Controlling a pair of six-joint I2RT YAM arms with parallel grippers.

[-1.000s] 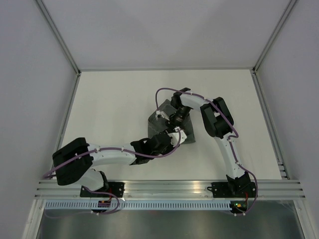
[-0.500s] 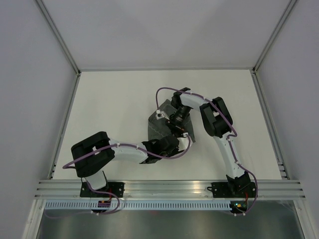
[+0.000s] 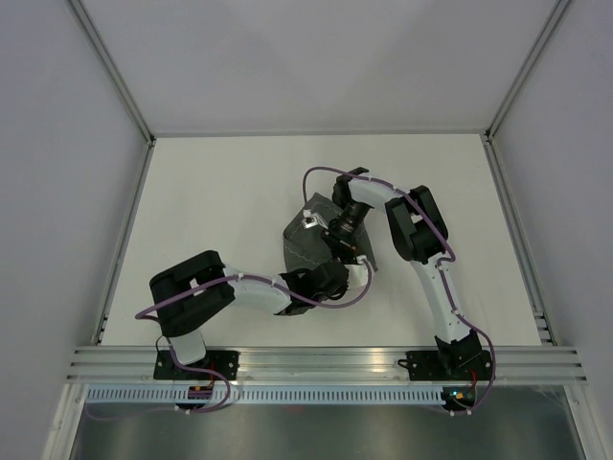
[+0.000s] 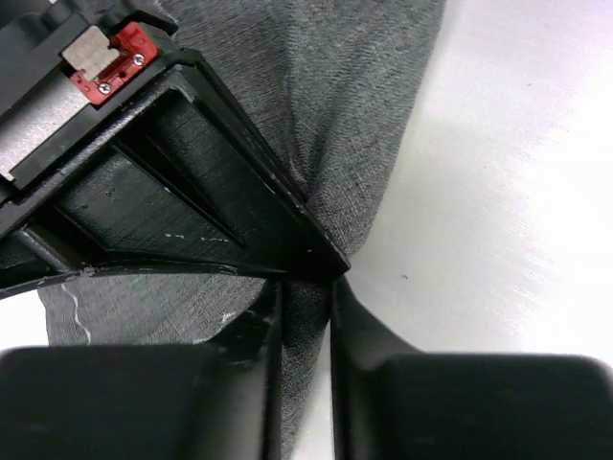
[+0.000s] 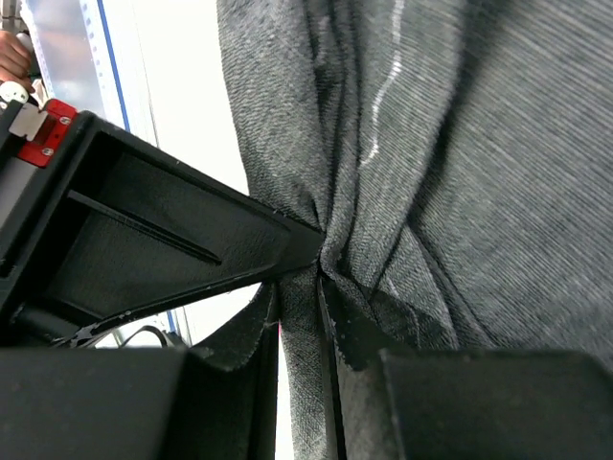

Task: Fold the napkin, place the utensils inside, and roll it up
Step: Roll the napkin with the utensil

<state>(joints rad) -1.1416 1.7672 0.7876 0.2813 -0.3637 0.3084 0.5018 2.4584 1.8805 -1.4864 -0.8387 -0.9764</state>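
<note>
The napkin (image 3: 305, 245) lies bunched in the middle of the table, a dark grey cloth with a pale stitched hem (image 5: 383, 91). Both grippers meet at its near right corner. My left gripper (image 4: 306, 331) is shut on a thin fold of the napkin (image 4: 345, 115), with the right gripper's black finger (image 4: 182, 192) just above. My right gripper (image 5: 302, 321) is shut on a gathered fold of the napkin (image 5: 498, 172), the left gripper's finger (image 5: 163, 240) beside it. In the top view the left gripper (image 3: 352, 274) sits just in front of the right gripper (image 3: 345, 251). The utensils are out of view.
White table surface (image 3: 211, 201) surrounds the cloth. An aluminium frame rail (image 3: 326, 362) runs along the near edge, and grey walls enclose the sides and back. The left arm's elbow (image 3: 187, 292) is folded near the front left.
The left gripper slid right to the napkin's near right corner and closed on a fold beside the right gripper. The left elbow swung rightward. The right arm barely moved.
</note>
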